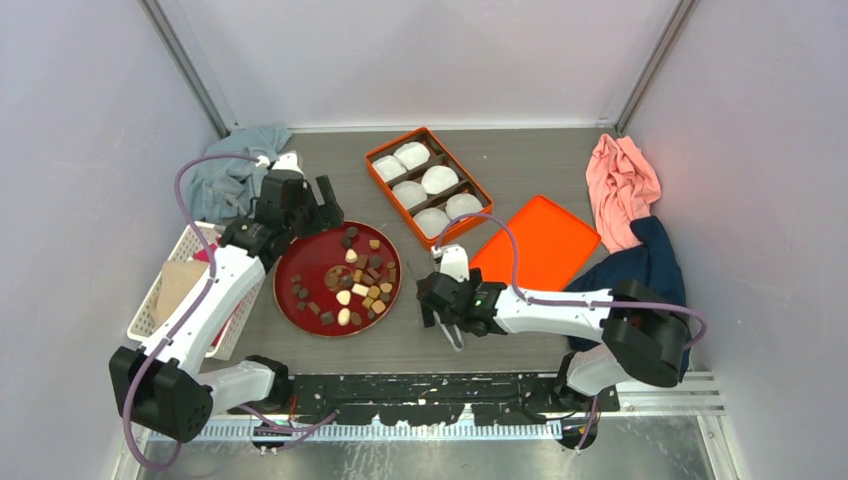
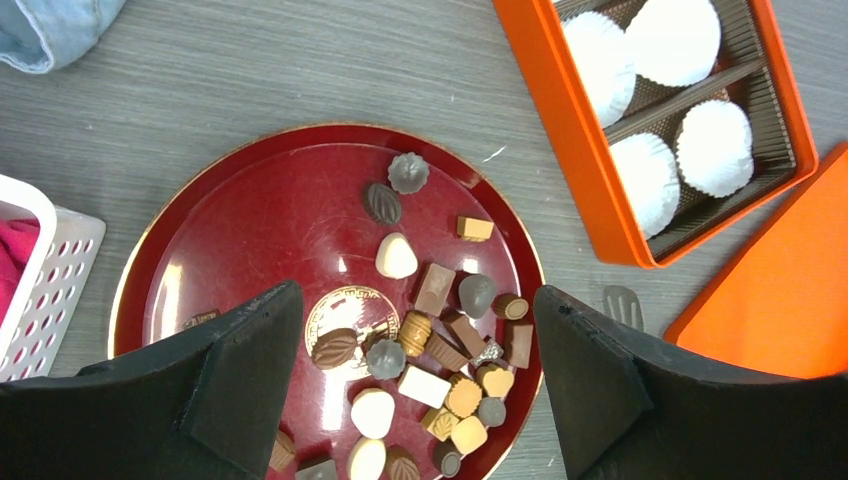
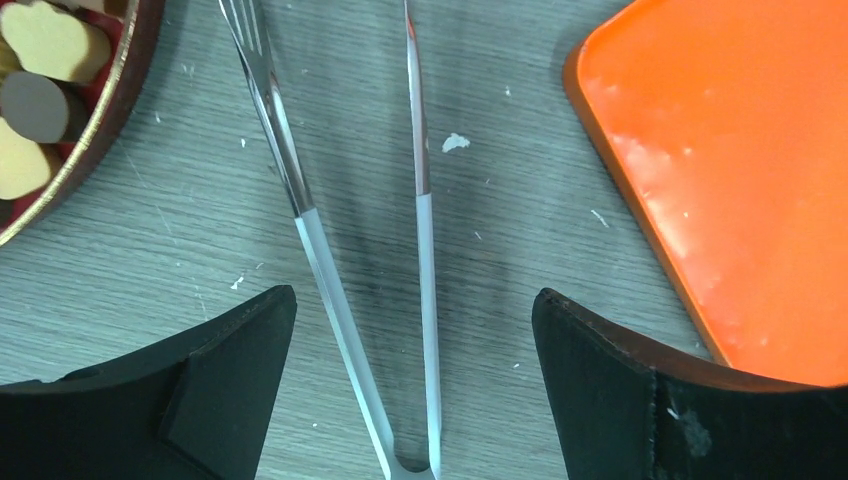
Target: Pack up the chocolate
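The chocolate lies as many small brown, tan and cream pieces on a round red plate. In the left wrist view the pieces crowd the plate's right half. My left gripper hovers open over the plate's far edge, nothing between its fingers. My right gripper stands open over the bare table right of the plate. Metal tongs lie on the table between its fingers, untouched. An orange box behind the plate holds white paper cups.
The orange lid lies flat just right of my right gripper. A white basket stands left of the plate. A blue-grey cloth lies at the back left; pink and dark blue cloths are heaped at the right wall.
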